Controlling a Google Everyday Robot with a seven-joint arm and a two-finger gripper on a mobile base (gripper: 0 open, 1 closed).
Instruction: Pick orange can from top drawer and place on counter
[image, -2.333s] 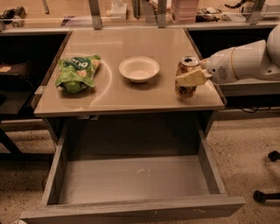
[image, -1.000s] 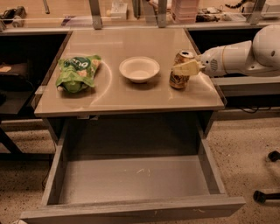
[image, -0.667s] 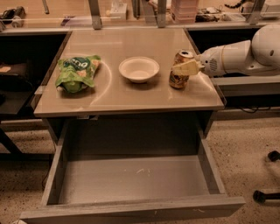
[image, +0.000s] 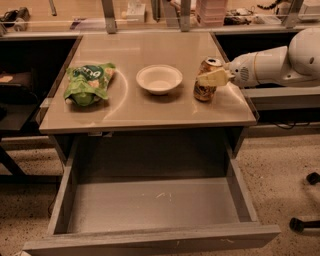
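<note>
On my far left a green snack bag (image: 89, 82) lies flat on the counter (image: 150, 107), near its left edge. Next to the right, about mid-counter, a white bowl (image: 159, 79) sits upright, well apart from the bag.

Below the counter's front edge the drawer (image: 150, 205) is pulled all the way out toward me. I can see its flat grey bottom with a few pale scuff marks, its low side walls and the long front panel across the bottom of my view.

Right of the bowl, near but not touching it, the can (image: 204, 91) is on the counter, close to the right edge, its base on the surface and its silver top showing. So the can is up on the counter, not in the drawer.

The gripper (image: 212, 77) is at the can. Its pale tip lies across the front of the can at about mid-height, touching it. I cannot tell whether the gripper is clamped on the can or sitting loose around it.

The white arm (image: 280, 62) reaches in level from the right, beyond the counter's edge. Under it, on the speckled floor, two dark casters (image: 299, 224) show at the far right.
</note>
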